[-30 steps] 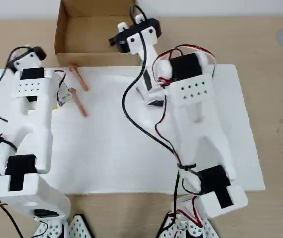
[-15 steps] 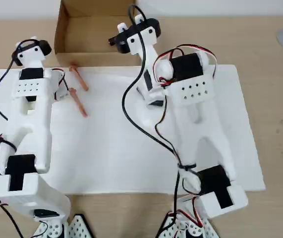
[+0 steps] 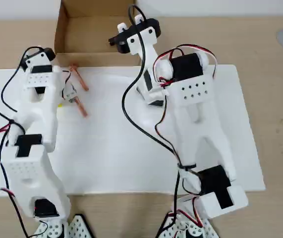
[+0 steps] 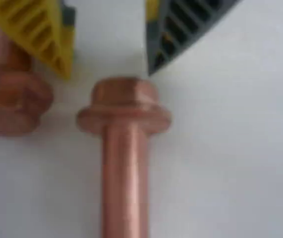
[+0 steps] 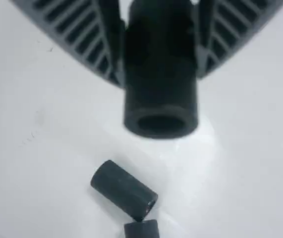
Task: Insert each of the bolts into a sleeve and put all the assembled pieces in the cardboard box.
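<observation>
Left arm (image 3: pixel 37 99) shifted toward bolt (image 3: pixel 81 106), upper left of high view. Left jaws apart over bolt head. Right jaws clamped on sleeve (image 5: pixel 161 109). Risk: off-centre closure could flick bolt against neighbour bolt (image 3: pixel 79 78).

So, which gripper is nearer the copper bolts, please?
Left. The left gripper is open over one bolt; the right gripper, shut on a sleeve, is across the mat.

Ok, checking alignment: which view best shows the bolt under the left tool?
Left wrist view: the bolt lies close up, head at the open left tool. High view catches its shank; right wrist view faces sleeves.
</observation>
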`<control>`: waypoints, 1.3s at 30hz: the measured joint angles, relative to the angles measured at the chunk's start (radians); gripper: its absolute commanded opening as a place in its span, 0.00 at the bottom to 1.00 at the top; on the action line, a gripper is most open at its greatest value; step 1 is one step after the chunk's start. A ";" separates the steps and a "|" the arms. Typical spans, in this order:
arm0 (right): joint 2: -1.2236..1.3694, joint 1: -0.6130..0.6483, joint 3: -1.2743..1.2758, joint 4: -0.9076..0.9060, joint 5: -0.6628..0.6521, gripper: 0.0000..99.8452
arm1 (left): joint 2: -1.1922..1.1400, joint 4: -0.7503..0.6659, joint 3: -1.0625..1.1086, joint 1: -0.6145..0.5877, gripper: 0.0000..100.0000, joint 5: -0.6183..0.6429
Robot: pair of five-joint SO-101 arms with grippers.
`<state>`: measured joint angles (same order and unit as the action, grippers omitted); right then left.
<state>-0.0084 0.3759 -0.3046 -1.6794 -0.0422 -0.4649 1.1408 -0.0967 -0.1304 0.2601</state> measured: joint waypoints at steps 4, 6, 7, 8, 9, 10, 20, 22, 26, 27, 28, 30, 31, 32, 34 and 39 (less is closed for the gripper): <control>0.000 0.000 0.003 0.000 0.000 0.03 | -0.018 0.058 -0.109 0.029 0.12 0.038; 0.000 -0.003 0.020 0.000 0.000 0.03 | -0.018 0.087 -0.150 0.048 0.12 0.044; 0.000 -0.011 0.028 0.000 -0.002 0.03 | -0.018 0.103 -0.163 0.052 0.12 0.044; 0.000 -0.021 0.028 0.000 -0.002 0.03 | -0.018 0.120 -0.172 0.052 0.12 0.044; 0.000 -0.035 0.032 0.000 0.000 0.03 | -0.017 0.137 -0.178 0.052 0.12 0.044; 0.000 -0.052 0.034 0.000 0.000 0.03 | -0.012 0.153 -0.180 0.052 0.12 0.044; 0.000 -0.094 0.034 0.000 0.000 0.03 | 0.005 0.166 -0.181 0.052 0.12 0.081; 0.000 -0.094 0.034 0.000 0.000 0.03 | 0.005 0.146 -0.181 0.058 0.12 0.100; 0.000 -0.094 0.034 0.000 0.000 0.03 | 0.005 0.103 -0.178 0.094 0.12 0.120; 0.000 -0.094 0.034 0.000 0.000 0.03 | 0.005 0.092 -0.175 0.103 0.12 0.127; 0.000 -0.094 0.034 0.000 0.000 0.03 | 0.005 0.083 -0.173 0.109 0.12 0.133; 0.000 -0.094 0.034 0.000 -0.002 0.03 | 0.005 0.075 -0.173 0.114 0.12 0.143; 0.000 -0.094 0.034 0.000 -0.002 0.03 | 0.005 0.075 -0.173 0.114 0.12 0.147; 0.000 -0.094 0.034 0.000 -0.002 0.03 | 0.003 0.075 -0.173 0.114 0.12 0.149; 0.000 -0.094 0.034 0.000 -0.002 0.03 | 0.000 0.075 -0.173 0.114 0.12 0.150; 0.000 -0.094 0.034 0.000 -0.002 0.03 | -0.023 0.075 -0.173 0.114 0.12 0.150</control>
<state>-0.0084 0.2823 -0.2708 -1.6794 -0.0437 -0.4879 1.2160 -0.2700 -0.0169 0.4104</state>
